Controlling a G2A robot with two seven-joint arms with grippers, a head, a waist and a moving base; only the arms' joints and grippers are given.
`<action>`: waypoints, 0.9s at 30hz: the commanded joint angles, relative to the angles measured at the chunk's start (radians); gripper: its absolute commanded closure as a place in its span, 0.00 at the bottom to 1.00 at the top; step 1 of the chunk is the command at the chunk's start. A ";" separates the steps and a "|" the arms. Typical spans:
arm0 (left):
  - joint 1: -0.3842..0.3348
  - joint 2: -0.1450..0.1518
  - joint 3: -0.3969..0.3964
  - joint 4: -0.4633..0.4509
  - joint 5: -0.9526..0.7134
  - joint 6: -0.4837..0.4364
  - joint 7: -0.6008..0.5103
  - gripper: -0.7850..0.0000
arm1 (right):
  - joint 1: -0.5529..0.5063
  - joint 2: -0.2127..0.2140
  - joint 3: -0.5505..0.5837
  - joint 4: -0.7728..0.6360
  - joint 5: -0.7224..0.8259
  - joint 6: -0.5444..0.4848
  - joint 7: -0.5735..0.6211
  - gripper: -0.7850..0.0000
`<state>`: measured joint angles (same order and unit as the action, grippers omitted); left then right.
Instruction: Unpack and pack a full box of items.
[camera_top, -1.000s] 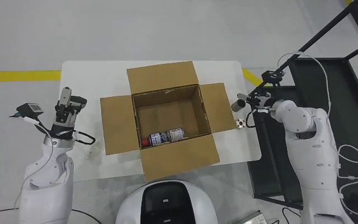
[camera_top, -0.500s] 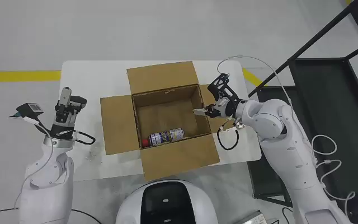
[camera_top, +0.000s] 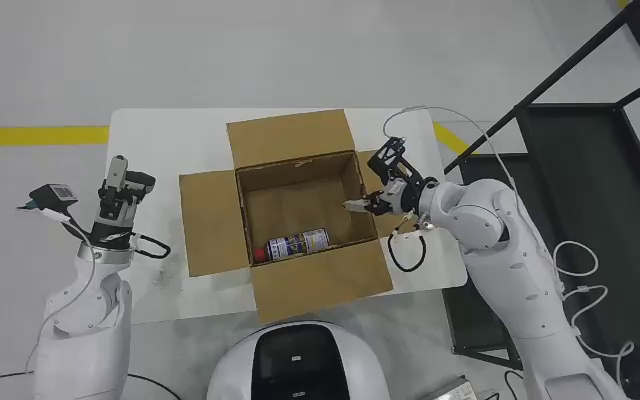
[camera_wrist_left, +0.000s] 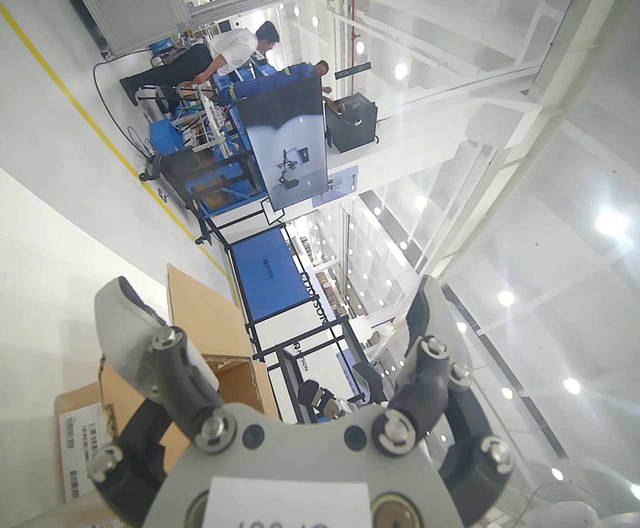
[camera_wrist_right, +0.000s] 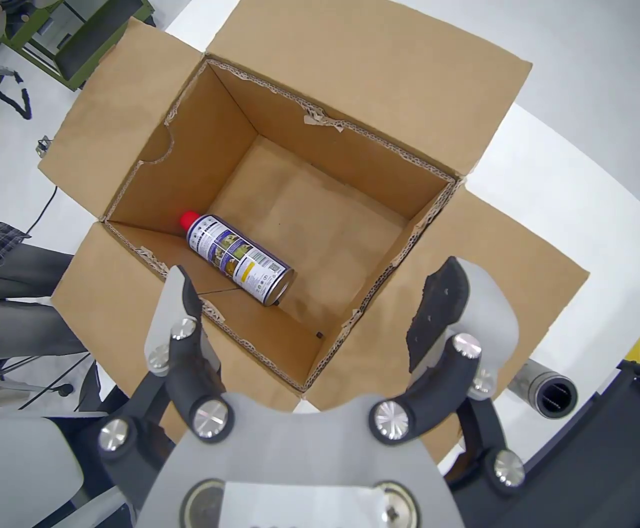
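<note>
An open cardboard box (camera_top: 290, 135) stands mid-table with its four flaps spread. Inside lies one spray can (camera_top: 297, 244) with a red cap, on its side near the front wall; the right wrist view looks down on this can (camera_wrist_right: 237, 257) and the box (camera_wrist_right: 380, 65). My right gripper (camera_top: 362, 203) hangs open above the box's right rim, holding nothing (camera_wrist_right: 310, 285). My left gripper (camera_top: 118, 175) stands open at the table's left edge, pointing upward and away from the box, with nothing between its fingers (camera_wrist_left: 272, 300).
A metal cylinder (camera_wrist_right: 542, 395) lies on the table beside the right flap. A black rack (camera_top: 560, 200) stands just off the table's right side. A small clear object (camera_top: 165, 270) rests near the left front of the white table (camera_top: 160, 130).
My right arm swung from the table's right edge, by the metal cylinder, over to the box's right rim. The left arm has not moved.
</note>
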<state>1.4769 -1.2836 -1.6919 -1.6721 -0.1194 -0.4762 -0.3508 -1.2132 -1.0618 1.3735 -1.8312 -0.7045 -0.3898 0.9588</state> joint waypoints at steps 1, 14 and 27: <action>0.000 0.000 0.000 0.000 0.000 0.000 0.000 0.00 | 0.000 -0.001 -0.002 0.008 0.010 -0.010 -0.022 0.00; 0.000 0.000 0.000 0.000 0.000 0.000 0.000 0.00 | 0.364 -0.034 -0.317 0.260 -0.047 -0.379 0.067 0.00; 0.000 0.000 0.000 0.000 0.000 0.000 0.000 0.00 | 0.492 -0.048 -0.492 0.371 -0.148 -0.474 -0.002 0.00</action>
<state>1.4769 -1.2836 -1.6919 -1.6721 -0.1194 -0.4762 -0.3508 -0.7210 -1.1094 0.8812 -1.4598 -0.8538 -0.8637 0.9563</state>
